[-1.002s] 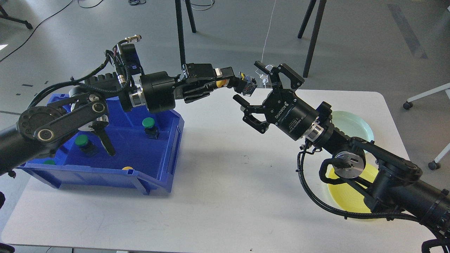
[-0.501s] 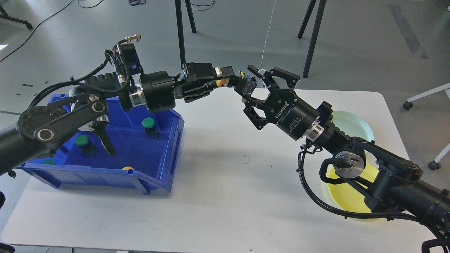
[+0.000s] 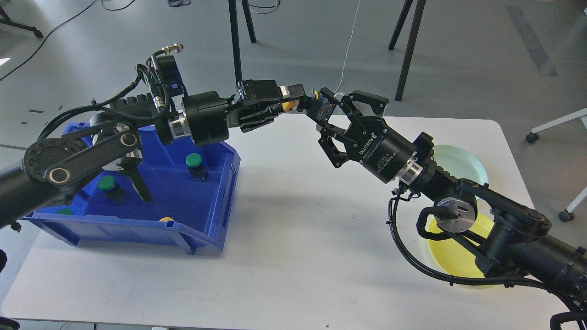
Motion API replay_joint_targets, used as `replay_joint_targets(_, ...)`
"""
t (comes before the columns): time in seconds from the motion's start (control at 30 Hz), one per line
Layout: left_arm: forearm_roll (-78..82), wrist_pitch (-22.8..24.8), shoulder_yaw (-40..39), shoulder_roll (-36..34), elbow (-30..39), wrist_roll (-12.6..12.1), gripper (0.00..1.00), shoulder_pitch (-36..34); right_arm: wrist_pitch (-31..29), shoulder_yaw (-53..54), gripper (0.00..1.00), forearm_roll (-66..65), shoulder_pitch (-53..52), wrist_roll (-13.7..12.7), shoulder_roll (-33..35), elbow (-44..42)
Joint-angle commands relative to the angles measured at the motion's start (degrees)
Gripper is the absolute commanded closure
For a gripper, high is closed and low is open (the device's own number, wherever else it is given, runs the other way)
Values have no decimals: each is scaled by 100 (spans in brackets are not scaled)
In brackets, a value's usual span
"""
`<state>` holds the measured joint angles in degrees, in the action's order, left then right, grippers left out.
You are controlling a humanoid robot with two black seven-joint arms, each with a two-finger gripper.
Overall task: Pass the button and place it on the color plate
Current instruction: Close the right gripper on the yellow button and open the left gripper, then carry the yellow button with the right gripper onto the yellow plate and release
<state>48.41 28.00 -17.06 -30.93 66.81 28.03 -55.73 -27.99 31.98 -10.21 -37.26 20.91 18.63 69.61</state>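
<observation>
You are seeing left gripper (image 3: 300, 104) clamping yellow push button (image 3: 316, 108); right gripper (image 3: 326, 117) closing narrowly around button's far end, contact unclear, partly hidden.

The black right arm hides much of the round yellow plastic plate (image 3: 451, 263) and the pale green plate (image 3: 463, 165).

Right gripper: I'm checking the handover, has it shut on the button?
Cannot tell. The right gripper has its fingers around the button, which the left gripper holds by its yellow cap, but contact isn't visible.
</observation>
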Motion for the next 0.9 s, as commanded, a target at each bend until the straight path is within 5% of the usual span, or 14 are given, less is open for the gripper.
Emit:
replay_joint_targets(0.0, 1, 0, 0, 0, -1, -3, 91, 1, -1, 1, 75, 1, -1, 1, 0, 9)
replay_joint_targets(0.1, 1, 0, 0, 8, -1, -3, 88, 1, -1, 1, 78, 1, -1, 1, 18, 17)
replay_joint_targets(0.17, -68, -31, 0, 17, -1, -3, 77, 1, -1, 1, 82, 1, -1, 1, 35, 26)
replay_joint_targets(0.27, -463, -23, -34, 8, -53, -3, 37, 27, -1, 1, 89, 10, -1, 1, 53, 35)
replay_joint_targets(0.4, -596, 0, -35, 8, -142, -3, 29, 27, -1, 10, 99, 1, -1, -8, 62, 26)
replay_joint_targets(0.7, -623, 0, -43, 8, -150, -3, 24, 27, -1, 290, 99, 28, 332, 1, 544, 254)
replay_joint_targets(0.87, -640, 0, -43, 8, -150, -3, 23, 27, -1, 1641, 99, 89, 1744, -8, 1317, 825)
